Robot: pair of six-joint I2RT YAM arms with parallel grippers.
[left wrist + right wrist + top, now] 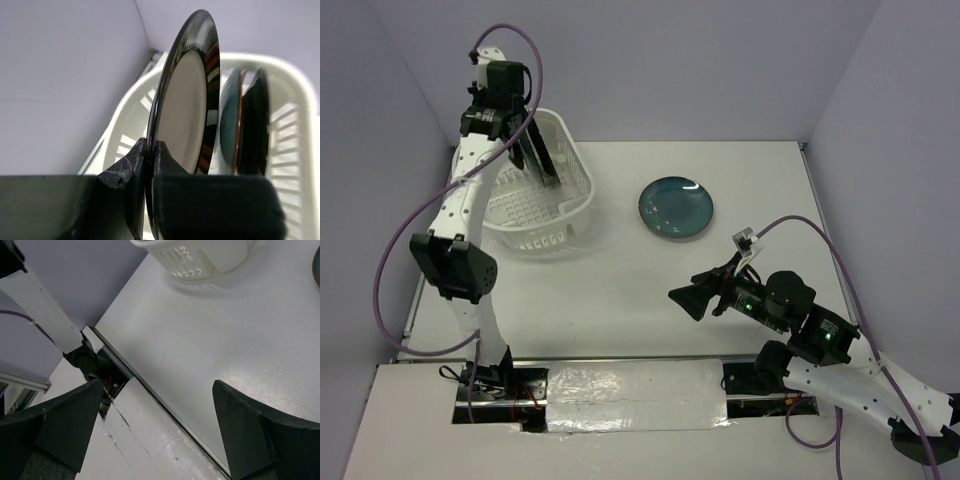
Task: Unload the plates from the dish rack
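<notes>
Between left fingers (125, 172): beige plate (187, 110) rim, clamped.

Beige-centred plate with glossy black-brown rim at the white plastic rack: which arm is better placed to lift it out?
Left. The left gripper is shut on the beige-centred plate at the white dish rack; the right gripper stands open over the table, far away.
</notes>
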